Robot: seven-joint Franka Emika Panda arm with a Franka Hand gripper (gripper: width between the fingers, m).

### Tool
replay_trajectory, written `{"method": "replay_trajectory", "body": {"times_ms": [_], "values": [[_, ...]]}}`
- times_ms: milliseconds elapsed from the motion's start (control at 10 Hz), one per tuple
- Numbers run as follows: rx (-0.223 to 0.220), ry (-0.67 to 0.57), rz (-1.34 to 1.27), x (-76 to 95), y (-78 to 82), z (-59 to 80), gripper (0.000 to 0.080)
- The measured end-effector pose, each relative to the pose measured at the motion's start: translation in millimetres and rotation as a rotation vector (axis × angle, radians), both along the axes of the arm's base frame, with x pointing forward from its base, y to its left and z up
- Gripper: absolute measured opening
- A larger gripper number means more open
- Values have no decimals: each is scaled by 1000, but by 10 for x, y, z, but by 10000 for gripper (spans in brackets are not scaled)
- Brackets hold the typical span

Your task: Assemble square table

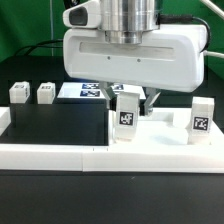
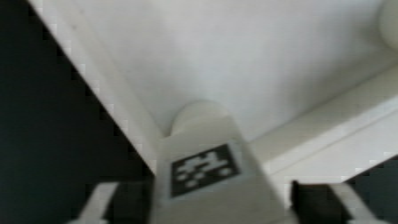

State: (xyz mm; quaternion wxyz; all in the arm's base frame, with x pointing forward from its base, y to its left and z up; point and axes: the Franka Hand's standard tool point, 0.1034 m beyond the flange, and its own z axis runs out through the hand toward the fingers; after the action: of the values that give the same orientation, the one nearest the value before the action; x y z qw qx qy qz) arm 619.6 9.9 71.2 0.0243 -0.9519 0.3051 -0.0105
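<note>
My gripper (image 1: 130, 100) hangs over the white square tabletop (image 1: 165, 132) and is closing on a white tagged leg (image 1: 126, 113), nearly upright with its lower end at the slab. In the wrist view the leg (image 2: 210, 160) runs out from between the two fingers (image 2: 111, 205), tag facing the camera, with the tabletop (image 2: 178, 55) behind it. Another leg (image 1: 201, 117) stands at the exterior view's right on the slab's near side. Two more legs (image 1: 18, 92) (image 1: 45, 92) lie at the far left.
A long low white border wall (image 1: 100, 156) runs along the front and turns up the left side. The marker board (image 1: 82, 90) lies flat behind the gripper. The black table surface (image 1: 55, 125) lies left of the tabletop.
</note>
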Motion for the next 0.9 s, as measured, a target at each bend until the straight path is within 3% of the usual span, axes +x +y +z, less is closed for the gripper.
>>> {"method": "replay_trajectory", "body": {"times_ms": [100,500,700,900], "values": [[3,2,-56,0,1,0,290],[14,13,-328,1,7,0,290],[63,29,-690,1,-25,1,290],[146,28,-1047,26,-50,-9,290]]}}
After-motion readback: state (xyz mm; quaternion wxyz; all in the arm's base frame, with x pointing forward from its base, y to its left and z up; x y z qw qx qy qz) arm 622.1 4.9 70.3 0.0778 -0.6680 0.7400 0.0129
